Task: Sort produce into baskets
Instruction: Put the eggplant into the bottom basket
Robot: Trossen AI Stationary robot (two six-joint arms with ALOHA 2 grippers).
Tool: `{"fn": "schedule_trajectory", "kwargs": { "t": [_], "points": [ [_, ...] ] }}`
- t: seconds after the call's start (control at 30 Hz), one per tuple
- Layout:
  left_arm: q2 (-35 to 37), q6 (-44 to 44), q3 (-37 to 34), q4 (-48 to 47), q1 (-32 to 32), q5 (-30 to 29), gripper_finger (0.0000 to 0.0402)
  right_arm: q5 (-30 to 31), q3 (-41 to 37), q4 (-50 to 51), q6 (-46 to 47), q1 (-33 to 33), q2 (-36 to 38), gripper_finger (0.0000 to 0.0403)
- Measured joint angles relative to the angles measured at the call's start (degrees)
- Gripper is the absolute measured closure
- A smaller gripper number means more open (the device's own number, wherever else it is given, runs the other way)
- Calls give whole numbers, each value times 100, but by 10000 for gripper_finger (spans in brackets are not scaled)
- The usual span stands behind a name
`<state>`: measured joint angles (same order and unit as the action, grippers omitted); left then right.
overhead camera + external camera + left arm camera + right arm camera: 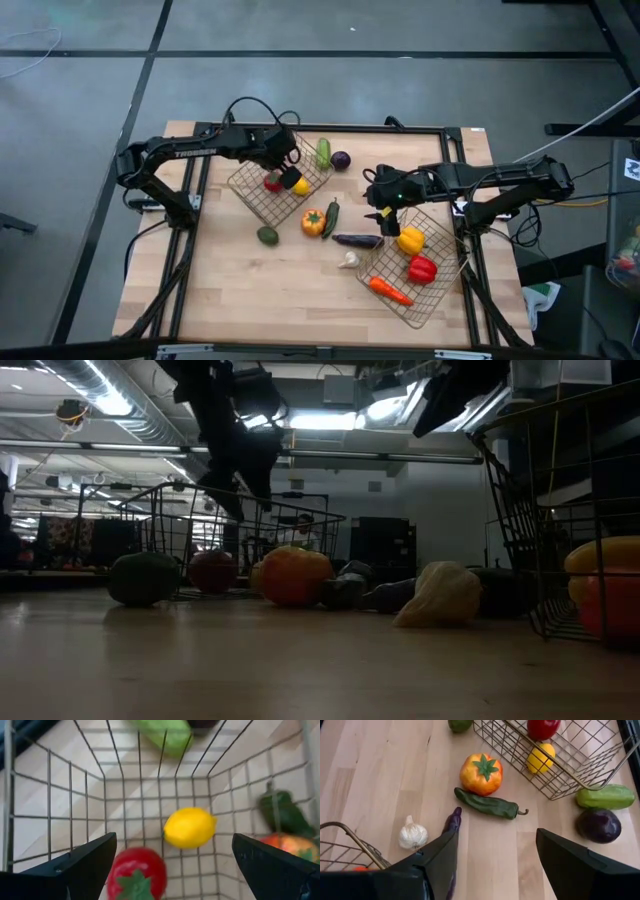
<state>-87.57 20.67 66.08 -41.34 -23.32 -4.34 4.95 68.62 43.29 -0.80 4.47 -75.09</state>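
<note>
Two wire baskets sat on the wooden table (240, 290), seen from above. My left gripper (291, 170) hung over the left basket (250, 192), which lay toward ten o'clock from the table's centre; my fingers (85, 862) stood wide apart and held nothing. Inside that basket lay a red tomato (272, 183) and, close to it at three o'clock, a yellow lemon (300, 186). At six o'clock of the basket, out on the bare wood, lay an avocado (267, 236).

Near the centre lay an orange-and-yellow pepper (314, 222) with a dark green chilli (331, 217) just beside it at three o'clock. At twelve o'clock from those two, just outside the left basket, lay a green cucumber (323, 153), and a purple onion (340, 159) lay just beside it at three o'clock. At five o'clock of the pepper lay a long aubergine (357, 240), with a white garlic bulb (348, 260) near it at six o'clock.

My right gripper (384, 212) hovered at twelve o'clock of the aubergine, above the near edge of the right basket (440, 295); its fingers (437, 860) were apart and empty. That basket lay toward four o'clock and held a yellow pepper (410, 240), a red pepper (422, 268) at five o'clock of it, and a carrot (390, 291) at seven o'clock of the red one.
</note>
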Motion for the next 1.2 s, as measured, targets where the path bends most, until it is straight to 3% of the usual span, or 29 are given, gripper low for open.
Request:
{"fn": "schedule_trajectory", "kwargs": {
  "t": [0.2, 0.53, 0.93, 1.2],
  "points": [
    [0, -64, 354, -2, 113, 24, 9, -277, 0, -150, 232, 0, -137, 134],
    [0, -119, 712, 2, 274, 26, 9, -947, -2, -446, 606, -14, -1195, 134],
    [2, -156, 737, 0, 540, 30, 9, -2269, -2, -505, 1464, -794, -1953, 134],
    [2, -160, 737, 2, 582, 28, 9, -2725, -2, -616, 1546, -979, -2432, 134]
  ]
}}
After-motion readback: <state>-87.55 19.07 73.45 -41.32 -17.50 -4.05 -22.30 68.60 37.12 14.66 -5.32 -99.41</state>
